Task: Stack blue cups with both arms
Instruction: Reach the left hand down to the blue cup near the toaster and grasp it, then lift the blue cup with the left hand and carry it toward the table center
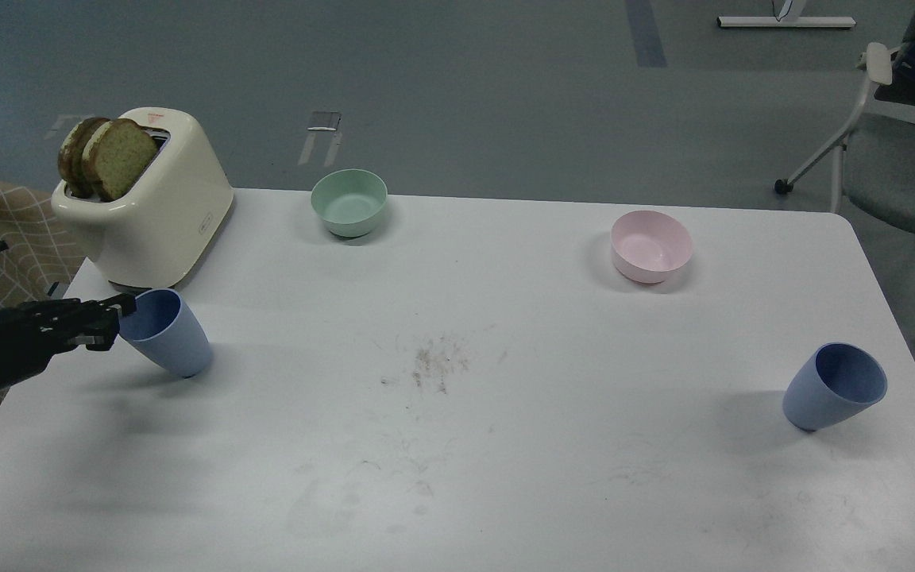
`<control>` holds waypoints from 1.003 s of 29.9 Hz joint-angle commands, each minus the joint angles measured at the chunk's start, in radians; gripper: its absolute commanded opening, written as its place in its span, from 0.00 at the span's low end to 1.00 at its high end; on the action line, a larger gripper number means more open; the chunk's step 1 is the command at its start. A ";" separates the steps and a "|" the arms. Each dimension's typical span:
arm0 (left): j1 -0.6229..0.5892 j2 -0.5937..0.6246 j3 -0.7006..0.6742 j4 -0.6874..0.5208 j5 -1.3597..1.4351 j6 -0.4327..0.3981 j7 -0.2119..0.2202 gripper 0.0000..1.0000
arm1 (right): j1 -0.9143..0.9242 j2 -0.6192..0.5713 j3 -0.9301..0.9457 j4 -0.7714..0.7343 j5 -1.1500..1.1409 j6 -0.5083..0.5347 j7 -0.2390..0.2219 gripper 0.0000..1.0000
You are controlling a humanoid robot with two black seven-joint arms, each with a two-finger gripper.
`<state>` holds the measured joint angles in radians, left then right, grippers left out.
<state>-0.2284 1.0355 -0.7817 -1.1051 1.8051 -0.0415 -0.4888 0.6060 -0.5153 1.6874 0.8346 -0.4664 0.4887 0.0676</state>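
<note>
Two blue cups stand on the white table (457, 445). The left blue cup (167, 338) is in front of the toaster, open end tilted toward the left. My left gripper (112, 319) comes in from the left edge and is at that cup's left rim, touching or just beside it. It is dark and small, so I cannot tell its fingers apart. The right blue cup (832, 388) stands alone near the table's right edge. My right arm and its gripper are out of view.
A cream toaster (152, 210) with two bread slices stands at the back left, close behind the left cup. A mint-green bowl (349, 202) and a pink bowl (652, 245) sit at the back. A chair (894, 151) stands beyond the right corner.
</note>
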 commanded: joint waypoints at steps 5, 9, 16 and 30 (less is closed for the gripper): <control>-0.011 0.003 -0.004 -0.056 -0.004 0.000 0.000 0.00 | -0.006 -0.002 0.000 -0.002 0.000 0.000 0.000 1.00; -0.020 0.023 -0.019 -0.093 -0.006 0.000 0.000 0.00 | -0.006 -0.003 0.000 -0.002 0.000 0.000 0.000 1.00; -0.188 0.097 -0.013 -0.226 0.002 -0.030 0.000 0.00 | -0.026 -0.006 0.005 0.000 0.002 0.000 0.000 1.00; -0.615 -0.320 0.286 -0.226 0.221 -0.227 0.000 0.00 | -0.144 -0.052 0.101 0.004 0.002 0.000 0.000 1.00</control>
<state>-0.7988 0.8121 -0.5759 -1.3393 1.9864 -0.2669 -0.4890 0.4717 -0.5548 1.7760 0.8401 -0.4648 0.4887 0.0675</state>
